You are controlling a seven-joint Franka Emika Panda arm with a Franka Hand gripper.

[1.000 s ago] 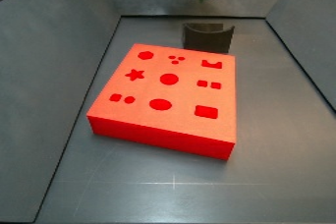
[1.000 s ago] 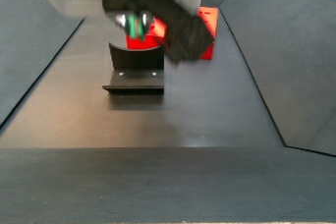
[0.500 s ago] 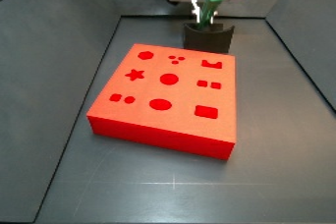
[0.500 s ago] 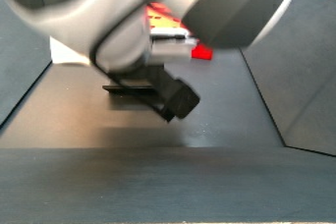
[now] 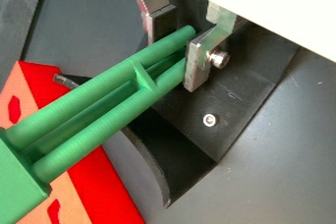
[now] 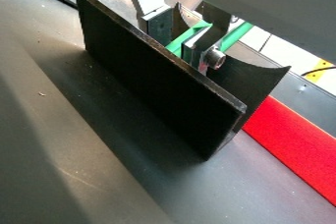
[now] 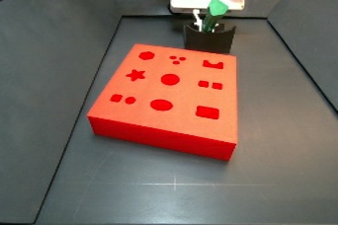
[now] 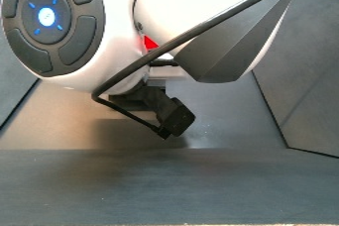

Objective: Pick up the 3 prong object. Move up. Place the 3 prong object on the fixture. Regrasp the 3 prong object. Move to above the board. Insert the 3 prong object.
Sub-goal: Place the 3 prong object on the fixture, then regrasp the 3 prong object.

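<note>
The 3 prong object (image 5: 112,100) is a slim green peg, and it sits between the fingers of my gripper (image 5: 180,33), which is shut on it. In both wrist views the peg lies across the top of the fixture (image 6: 151,81), a dark block, with its long end reaching out over the red board (image 6: 300,141). In a side view the gripper (image 7: 212,14) hangs just over the fixture (image 7: 211,38) at the board's (image 7: 165,96) far edge, and the green peg (image 7: 215,8) shows in it. The arm hides the fixture's top in the side view it partly fills.
Dark sloping walls (image 7: 79,61) enclose the floor on both sides. The arm's white body (image 8: 159,22) fills the upper part of a side view, leaving only dark floor (image 8: 159,180) in front. The board carries cut-out holes such as a star (image 7: 134,74) and circles.
The gripper has come down with the green peg from above onto the fixture. The arm has swung in front of the side camera and now partly blocks it.
</note>
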